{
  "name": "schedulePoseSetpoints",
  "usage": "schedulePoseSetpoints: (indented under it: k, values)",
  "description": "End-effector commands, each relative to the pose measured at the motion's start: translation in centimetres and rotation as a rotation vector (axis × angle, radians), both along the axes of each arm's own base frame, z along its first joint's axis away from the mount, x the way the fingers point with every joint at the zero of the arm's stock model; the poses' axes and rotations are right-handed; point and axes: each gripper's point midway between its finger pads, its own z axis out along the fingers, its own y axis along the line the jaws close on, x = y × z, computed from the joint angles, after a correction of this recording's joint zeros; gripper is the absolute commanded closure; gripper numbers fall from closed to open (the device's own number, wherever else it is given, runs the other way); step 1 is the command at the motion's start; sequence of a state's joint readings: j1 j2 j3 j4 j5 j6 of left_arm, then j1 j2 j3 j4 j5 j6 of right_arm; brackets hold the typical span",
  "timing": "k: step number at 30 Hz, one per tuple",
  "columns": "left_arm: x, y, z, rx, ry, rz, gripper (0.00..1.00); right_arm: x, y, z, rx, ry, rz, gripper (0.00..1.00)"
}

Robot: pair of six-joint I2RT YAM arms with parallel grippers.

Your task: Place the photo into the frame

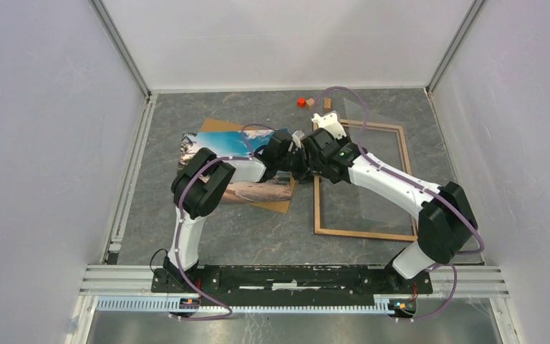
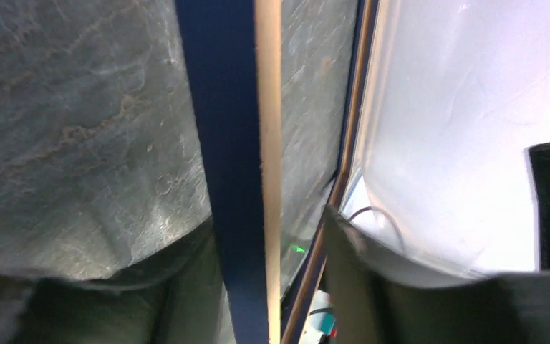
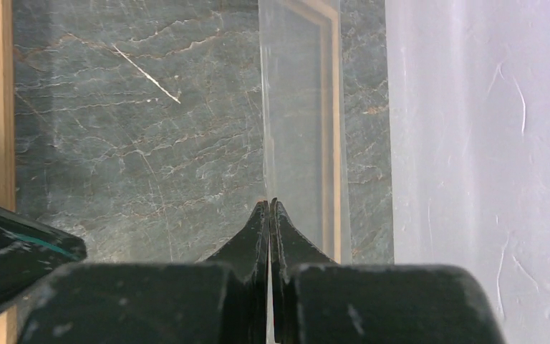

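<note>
Photo [image 1: 233, 140] lies on brown backing board [image 1: 281, 205], left of frame [image 1: 362, 233], not yet inserted. Right gripper [image 3: 269, 204] is pinched together on clear pane [image 3: 297, 129], holding it up off the frame, likely to free the recess. Left gripper [image 2: 268, 215], fingers apart, straddles the frame's blue-and-wood rail, probably to steady it.

- Your left arm [image 1: 186, 233] and right arm [image 1: 385, 183]: glossy white tubular links, bulky black joint housings.
- Thin purple cable [image 1: 340, 88] loops along each.
- Small green light [image 1: 343, 152] on the right wrist.
- Your right gripper [image 3: 269, 204]: matte black tapered fingers.
</note>
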State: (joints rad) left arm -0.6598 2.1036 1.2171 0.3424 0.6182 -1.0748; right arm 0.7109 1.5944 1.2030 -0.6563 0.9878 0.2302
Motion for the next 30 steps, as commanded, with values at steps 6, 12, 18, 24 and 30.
schedulePoseSetpoints:
  k: [6,12,18,24,30]
  values:
    - [-1.4,2.6,1.1,0.099,-0.027,0.031,0.17,-0.6,0.5,0.2,0.085,0.006,0.102,1.00]
    - [-1.8,6.9,3.1,0.166,-0.047,0.072,0.01,-0.8,0.5,-0.1,0.107,0.019,0.122,1.00]
    - [0.4,7.7,9.1,0.001,-0.080,0.122,0.01,-0.8,2.0,0.0,0.174,0.007,0.238,1.00]
    - [5.4,4.8,13.7,-0.251,-0.019,0.271,0.01,-1.2,3.4,-0.6,0.222,0.007,0.368,1.00]
    - [6.5,2.3,13.5,-0.219,-0.043,0.370,0.00,-1.6,4.3,-1.4,0.238,0.040,0.442,1.00]
